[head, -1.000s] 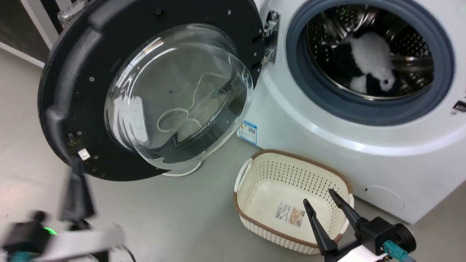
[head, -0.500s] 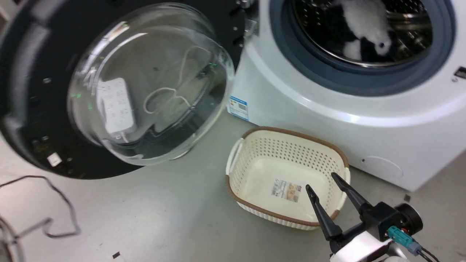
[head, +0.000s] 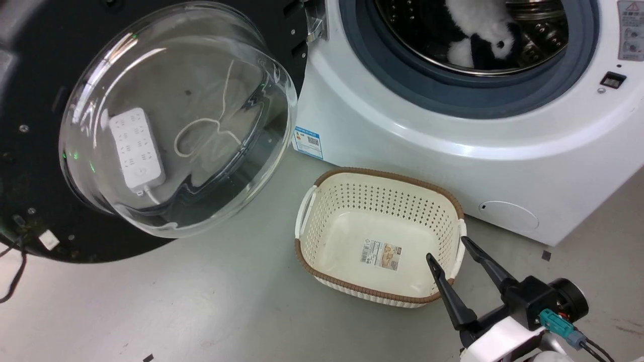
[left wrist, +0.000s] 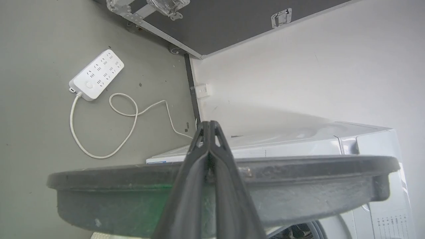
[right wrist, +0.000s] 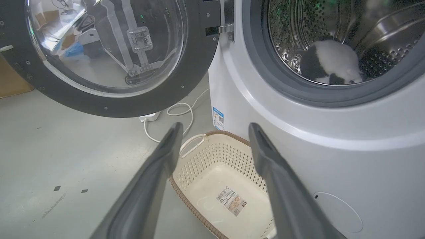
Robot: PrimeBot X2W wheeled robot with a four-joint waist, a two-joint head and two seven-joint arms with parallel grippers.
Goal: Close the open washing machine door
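The washing machine door (head: 30, 151) stands swung wide open at the left, a black rim around a bulging clear glass bowl (head: 176, 120). It hangs from a metal hinge (head: 314, 22) on the white washing machine (head: 402, 151). In the left wrist view the door (left wrist: 298, 186) shows edge-on. My left gripper (left wrist: 210, 123) is shut and empty, its fingers crossing that rim; I cannot tell whether they touch it. My right gripper (head: 446, 248) is open low at the right, over the basket's near right corner. In the right wrist view, the right gripper (right wrist: 215, 125) points between the door (right wrist: 186, 83) and the machine.
A cream perforated basket (head: 352, 198) sits on the floor before the machine. A black-and-white plush (head: 473, 30) lies in the steel drum. A white power strip (left wrist: 96, 74) with its looped cord lies on the floor behind the door. A dark cable (head: 12, 281) trails at the far left.
The head camera has shifted, so the whole picture slid up and left. The blurred left arm at the lower left a second ago has left that view. The right gripper stays open.
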